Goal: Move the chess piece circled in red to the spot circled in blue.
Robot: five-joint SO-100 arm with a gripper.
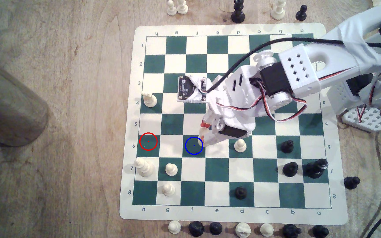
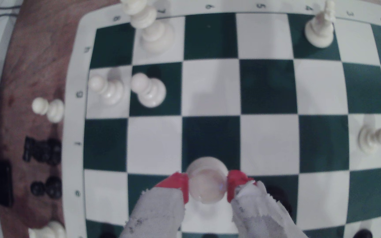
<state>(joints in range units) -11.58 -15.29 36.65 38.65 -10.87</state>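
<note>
The gripper (image 1: 204, 137) is hanging low over the chessboard (image 1: 228, 29), at the boundary between the f and e files on row 6 in the exterior view. Its red-tipped fingers (image 2: 180, 185) are pressing in on both sides of the chess piece (image 2: 206, 186), a cream-white one with a smooth rounded head and a wide round base, so the jaws are standing only as far apart as the piece's head is wide. In the wrist view the piece's base is overlapping the edge of a dark green square; whether it is resting on the board or lifted just clear, I cannot tell.

In the exterior view the piece (image 1: 202, 132) is showing as a pale knob just beside the spot (image 1: 194, 145), the blue-ringed green square, on the ring's upper right edge (touching the ring, not centred in it). The red-ringed square (image 1: 148, 141), two squares toward the exterior view's left on the same row, is standing bare.

Nearby: a cream pawn (image 1: 240, 145) is sitting on the green square two files to the exterior view's right of the spot, and a taller tiered cream piece (image 1: 143, 167) is standing in row 7 at the board's left edge. A black cable (image 1: 242, 59) is arcing over the arm (image 1: 299, 68).
</note>
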